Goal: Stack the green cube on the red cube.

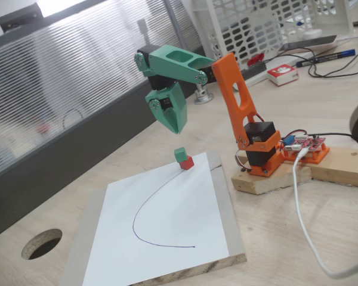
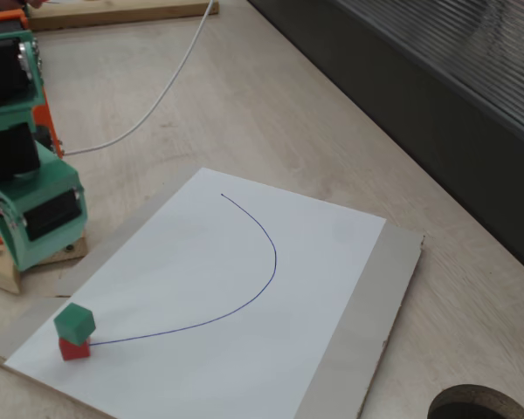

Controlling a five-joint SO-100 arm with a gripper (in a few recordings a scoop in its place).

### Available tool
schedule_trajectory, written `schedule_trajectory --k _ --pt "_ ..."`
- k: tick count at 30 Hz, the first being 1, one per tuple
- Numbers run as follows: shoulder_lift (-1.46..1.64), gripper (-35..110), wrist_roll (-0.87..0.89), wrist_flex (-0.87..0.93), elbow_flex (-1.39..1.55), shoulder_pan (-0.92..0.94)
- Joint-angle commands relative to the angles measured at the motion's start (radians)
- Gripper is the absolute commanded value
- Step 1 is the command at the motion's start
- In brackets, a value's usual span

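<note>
The green cube (image 1: pixel 179 154) sits on top of the red cube (image 1: pixel 187 162) near the far corner of the white sheet (image 1: pixel 167 226), at one end of the drawn blue curve (image 1: pixel 144 211); in the other fixed view the green cube (image 2: pixel 74 321) rests squarely over the red cube (image 2: pixel 73 348), turned a little about the vertical, so its corners overhang slightly. The gripper (image 1: pixel 176 126) hangs in the air, point down, above the stack and offset a little to the left in that view, clear of both cubes. Its fingers hold nothing; they appear pressed together or nearly so, though the angle does not settle it. The stack lies below and slightly right of the fingertips, so any further move turns on that vertical gap. Judgement: stacking looks complete, and the remaining concern is withdrawing without brushing the upper cube. The board (image 2: pixel 367 323) under the sheet lies flat on the bench (image 2: pixel 271 105).
</note>
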Motion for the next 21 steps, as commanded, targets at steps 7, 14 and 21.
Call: schedule_trajectory --k 7,14,21 --pt "0.259 3 0.020 0.023 0.213 0.003" --pt "0.403 3 0.195 0.015 0.442 -0.009" --pt "0.416 3 0.410 0.014 0.508 -0.178"
